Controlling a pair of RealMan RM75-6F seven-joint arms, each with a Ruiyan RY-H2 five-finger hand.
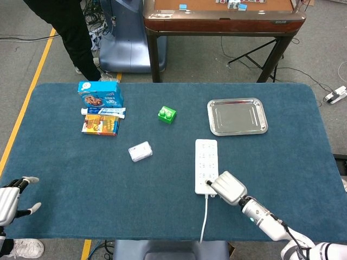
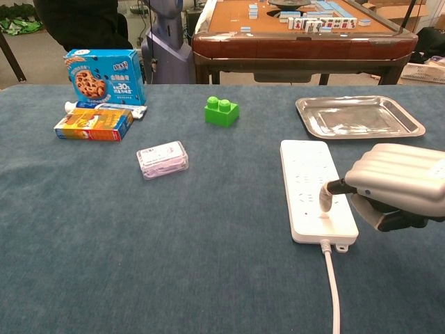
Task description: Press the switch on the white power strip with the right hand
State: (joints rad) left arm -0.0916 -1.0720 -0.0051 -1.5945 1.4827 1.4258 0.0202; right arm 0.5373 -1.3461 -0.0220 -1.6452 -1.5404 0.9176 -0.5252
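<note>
The white power strip (image 2: 314,188) lies on the tabletop (image 2: 174,243) at four o'clock. The right hand (image 2: 396,184) has its fingers curled, one fingertip pressing the cord end. The left hand (image 1: 10,199) idles, fingers spread.

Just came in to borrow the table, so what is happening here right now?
The robot is working on the white power strip. Its right hand is at the cord end of the strip, with one fingertip pointing down onto the strip's top face, where the switch seems to be. The left hand hangs at the near left edge of the blue table, fingers apart, holding nothing. A metal tray, a green block and some snack boxes lie untouched farther back.
</note>
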